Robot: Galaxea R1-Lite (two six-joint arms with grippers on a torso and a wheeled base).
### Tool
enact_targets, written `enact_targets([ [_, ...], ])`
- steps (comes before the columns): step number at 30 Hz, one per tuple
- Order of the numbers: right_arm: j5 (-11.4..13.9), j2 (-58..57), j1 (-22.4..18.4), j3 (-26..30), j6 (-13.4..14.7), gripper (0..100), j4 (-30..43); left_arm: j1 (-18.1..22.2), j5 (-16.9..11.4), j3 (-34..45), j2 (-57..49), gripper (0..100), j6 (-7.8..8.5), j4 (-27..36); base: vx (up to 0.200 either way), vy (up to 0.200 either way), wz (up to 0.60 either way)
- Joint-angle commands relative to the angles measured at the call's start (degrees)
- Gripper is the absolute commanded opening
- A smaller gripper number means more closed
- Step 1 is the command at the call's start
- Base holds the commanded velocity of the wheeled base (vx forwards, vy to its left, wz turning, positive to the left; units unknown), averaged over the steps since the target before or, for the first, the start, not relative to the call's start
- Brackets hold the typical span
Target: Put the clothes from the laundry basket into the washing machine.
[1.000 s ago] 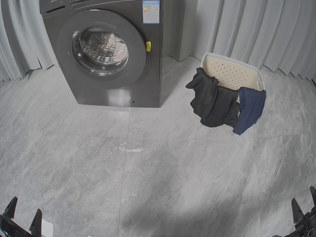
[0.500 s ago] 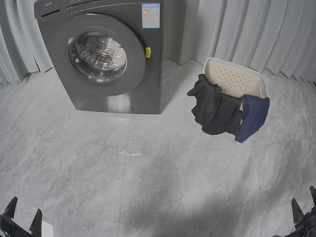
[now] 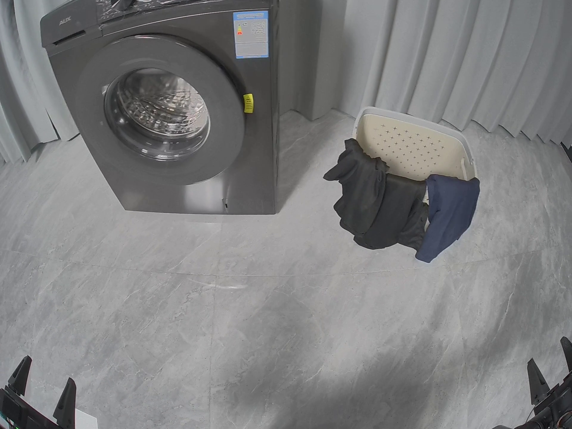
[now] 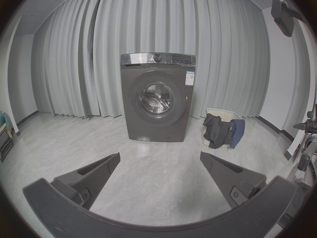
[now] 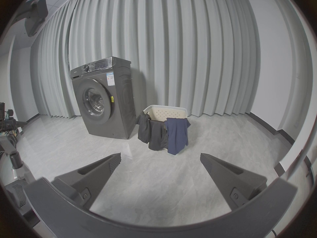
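We log the left gripper (image 4: 159, 155) and right gripper (image 5: 160, 155) low, fingers apart and empty, presumably readied for grabbing the clothes (image 3: 372, 204) draped over the laundry basket (image 3: 411, 121) rim beside the washing machine (image 3: 161, 108).

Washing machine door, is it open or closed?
Shut. The round door lies flat against the front of the washing machine, with no gap showing around its edge.

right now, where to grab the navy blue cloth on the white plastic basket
Take the navy blue cloth at its fold over the front rim of the white plastic basket, from above: it mostly hangs outside, so lifting should free it.
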Motion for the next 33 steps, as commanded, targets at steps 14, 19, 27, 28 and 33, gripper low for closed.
enact_targets([
  [14,0.02,-1.04,0.00,1.01,0.04,100,-0.01,0.02,0.01,0.92,-0.68,100,-0.11,0.00,0.171,0.000,0.00],
  [19,0.02,-1.04,0.00,1.01,0.04,100,-0.01,0.02,0.01,0.92,-0.68,100,-0.11,0.00,0.000,0.000,0.00],
  [27,-0.07,-1.04,0.00,1.01,0.04,100,-0.01,0.11,0.01,0.92,-0.68,100,-0.20,-0.09,0.000,-0.125,0.00],
  [28,0.02,-1.04,0.00,1.01,0.04,100,-0.01,0.11,0.01,0.92,-0.68,100,-0.20,-0.09,0.000,-0.200,0.00],
  [33,0.02,-1.04,0.00,1.01,0.04,100,-0.01,0.02,0.01,0.92,-0.68,100,-0.20,-0.09,0.000,-0.200,0.00],
])
